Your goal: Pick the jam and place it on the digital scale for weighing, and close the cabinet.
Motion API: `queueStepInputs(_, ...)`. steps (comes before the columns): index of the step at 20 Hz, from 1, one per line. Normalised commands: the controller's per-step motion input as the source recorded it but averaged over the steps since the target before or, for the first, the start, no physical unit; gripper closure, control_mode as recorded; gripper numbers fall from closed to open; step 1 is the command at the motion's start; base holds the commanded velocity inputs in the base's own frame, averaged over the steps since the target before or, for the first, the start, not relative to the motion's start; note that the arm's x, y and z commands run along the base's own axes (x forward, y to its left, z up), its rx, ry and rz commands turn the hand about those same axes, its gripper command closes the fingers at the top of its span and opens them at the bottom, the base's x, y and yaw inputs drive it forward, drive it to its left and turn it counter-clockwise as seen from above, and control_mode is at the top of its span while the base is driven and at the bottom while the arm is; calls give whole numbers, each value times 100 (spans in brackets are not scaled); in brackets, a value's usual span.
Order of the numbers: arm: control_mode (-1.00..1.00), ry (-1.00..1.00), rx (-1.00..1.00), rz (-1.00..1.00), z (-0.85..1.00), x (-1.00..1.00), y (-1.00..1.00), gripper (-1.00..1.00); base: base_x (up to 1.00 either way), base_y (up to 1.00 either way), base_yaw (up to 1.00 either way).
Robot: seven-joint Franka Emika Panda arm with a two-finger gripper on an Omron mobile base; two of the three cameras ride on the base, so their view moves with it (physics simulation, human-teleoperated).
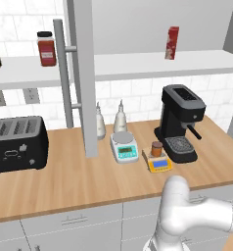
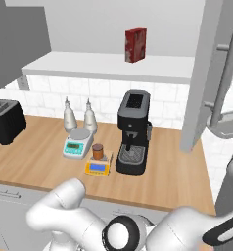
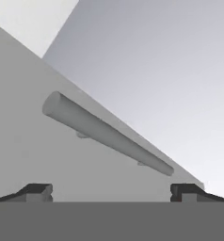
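The squat brown-lidded jam (image 1: 157, 148) sits on the square yellow digital scale (image 1: 160, 163), while the gripper (image 3: 111, 193), jaws spread wide, faces what seems the cabinet's (image 1: 84, 73) smooth grey bar handle (image 3: 104, 132).

Wooden counter (image 1: 64, 181) under toaster (image 1: 15, 143), scales

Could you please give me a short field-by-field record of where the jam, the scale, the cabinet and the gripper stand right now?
jam: jar standing upright on the yellow scale
scale location: on the counter, between the white-and-teal scale and the coffee machine
cabinet: doors open; left door edge-on, right door swung out
gripper: open, facing the right door's bar handle, not touching it
remaining: closing the cabinet
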Motion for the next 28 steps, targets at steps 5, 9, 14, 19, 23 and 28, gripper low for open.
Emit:
queueStepInputs(5, -100, 18, -19, -21, 18, 56, 100, -100, 0, 0, 0)
queueStepInputs(9, -100, 24, -12, -27, 0, 59, 100, -100, 0, 0, 0)
queueStepInputs(14, -100, 25, -11, -42, 0, 58, 100, -100, 0, 0, 0)
queueStepInputs(19, -100, 17, -13, -44, 6, 91, 100, -100, 0, 0, 0)
queueStepInputs(23, -100, 9, -12, -31, 7, 100, 40, -100, 0, 0, 0)
queueStepInputs(28, -100, 12, -2, -14, 0, 100, 0, -100, 0, 0, 0)
